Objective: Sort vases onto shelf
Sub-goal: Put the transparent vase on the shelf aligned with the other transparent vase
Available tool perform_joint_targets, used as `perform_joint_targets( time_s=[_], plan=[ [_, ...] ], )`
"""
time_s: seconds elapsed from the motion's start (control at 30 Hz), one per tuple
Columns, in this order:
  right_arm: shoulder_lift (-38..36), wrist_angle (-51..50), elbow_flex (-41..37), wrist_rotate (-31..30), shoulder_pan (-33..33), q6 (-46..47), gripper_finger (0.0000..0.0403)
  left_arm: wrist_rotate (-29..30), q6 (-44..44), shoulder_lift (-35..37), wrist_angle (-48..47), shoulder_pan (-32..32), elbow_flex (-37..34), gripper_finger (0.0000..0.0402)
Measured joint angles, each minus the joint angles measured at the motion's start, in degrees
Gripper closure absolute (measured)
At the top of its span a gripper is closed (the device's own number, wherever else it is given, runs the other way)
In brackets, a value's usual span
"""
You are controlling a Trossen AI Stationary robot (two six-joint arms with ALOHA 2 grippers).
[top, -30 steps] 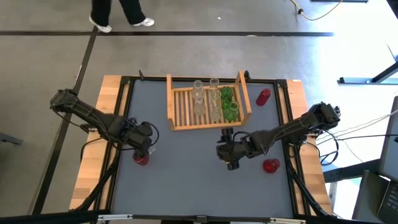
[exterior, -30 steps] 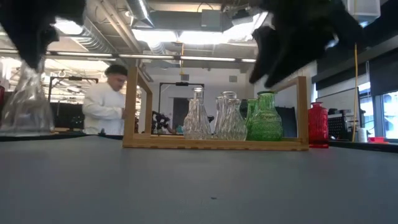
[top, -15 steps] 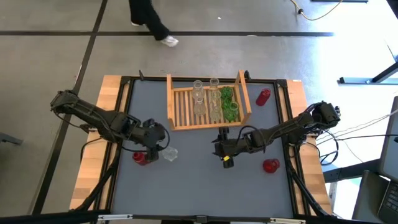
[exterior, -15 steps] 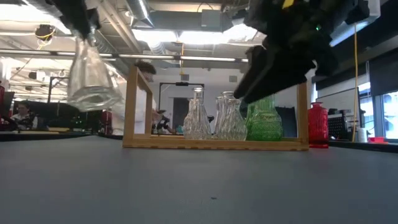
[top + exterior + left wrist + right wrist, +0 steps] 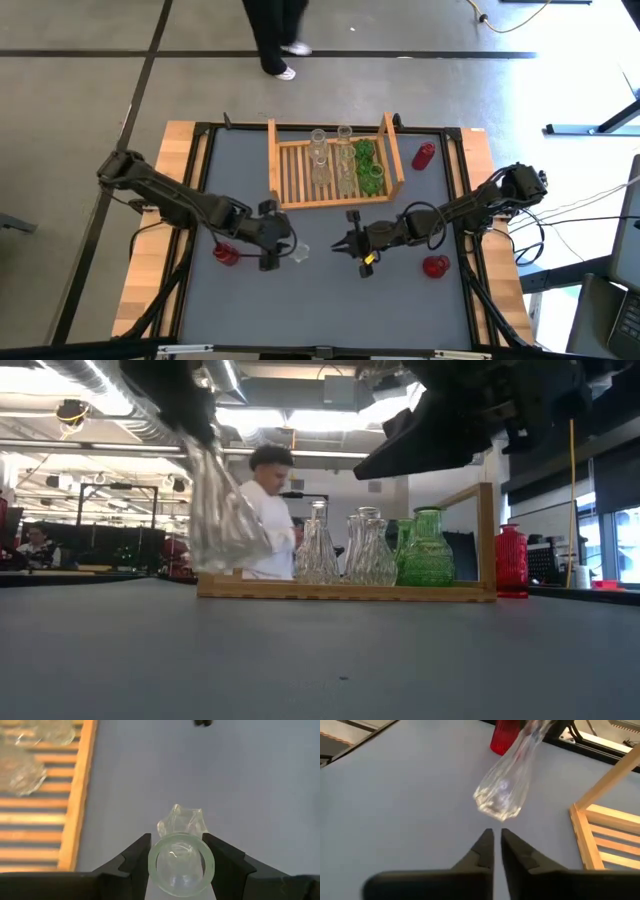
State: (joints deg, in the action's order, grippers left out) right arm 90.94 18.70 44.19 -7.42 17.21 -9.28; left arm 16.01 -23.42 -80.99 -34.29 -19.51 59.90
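On the grey table (image 5: 250,310), the left gripper (image 5: 283,249) is grasping a clear vase (image 5: 179,862) by its neck, lifted near the wooden shelf (image 5: 292,202); it should be set upright among the clear ones. The right gripper (image 5: 345,245) is hovering clenched, empty.

We see a clear ribbed vase (image 5: 180,862), green vases (image 5: 368,165), red vases (image 5: 434,266), a pale slatted wooden shelf (image 5: 297,172), a grey desk (image 5: 320,300) and a black claw (image 5: 493,851).
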Motion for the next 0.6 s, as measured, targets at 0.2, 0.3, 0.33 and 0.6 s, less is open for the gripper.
perform_joint_targets(
  time_s=[0.2, 0.3, 0.33, 0.6],
  plan=[
    [0.8, 1.4, -1.2, 0.1, 0.0, 0.0, 0.0387, 0.0, 3.6, -4.8, 9.7, 0.0, 0.0, 0.0242],
    [2.3, 1.8, -1.2, 0.1, 0.0, 0.0, 0.0385, 2.7, 4.6, -5.9, 13.4, 0.0, 0.0, 0.0242],
    [2.8, 1.7, -1.2, -0.3, 0.0, 0.0, 0.0387, 3.8, 4.6, -6.1, 14.2, 0.0, 0.0, 0.0242],
    [3.8, 1.7, -1.3, -2.7, -0.1, -0.4, 0.0400, 4.7, 7.3, -6.1, 19.2, 0.9, 0.0, 0.0242]
  ],
)
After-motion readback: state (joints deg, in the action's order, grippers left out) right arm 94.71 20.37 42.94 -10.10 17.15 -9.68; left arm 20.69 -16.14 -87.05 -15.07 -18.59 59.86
